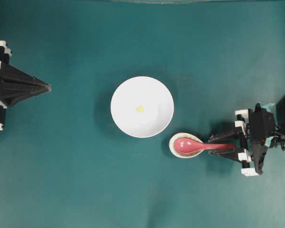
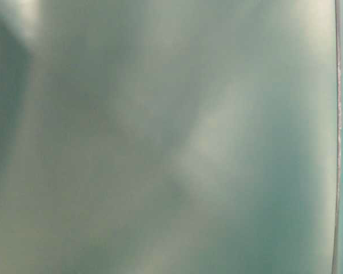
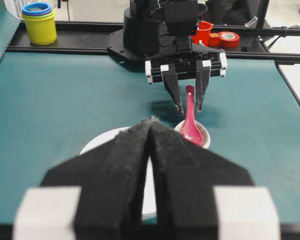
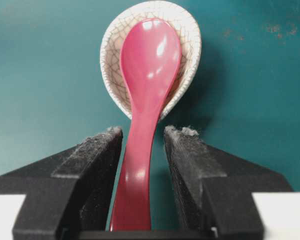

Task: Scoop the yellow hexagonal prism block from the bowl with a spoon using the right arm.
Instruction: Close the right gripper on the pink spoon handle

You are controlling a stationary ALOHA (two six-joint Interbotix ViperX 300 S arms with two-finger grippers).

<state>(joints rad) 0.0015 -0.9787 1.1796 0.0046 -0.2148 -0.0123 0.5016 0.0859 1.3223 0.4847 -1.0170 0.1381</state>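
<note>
Teal tabletop point(image 1: 61, 180) under right gripper point(image 4: 143, 134), jaws wide apart astride spoon point(image 4: 145, 100) handle without gripping, scoop in speckled dish point(image 4: 112, 55) just beside bowl point(image 1: 128, 118) holding yellow block point(image 1: 140, 109); left gripper point(image 1: 43, 87) closed, well apart.

We see a glossy pink-red soup spoon point(image 4: 147, 90), a crackle-patterned cream teardrop dish point(image 4: 187, 35), a plain white round bowl point(image 1: 156, 121), and a tiny bright yellow block point(image 1: 140, 109).
</note>
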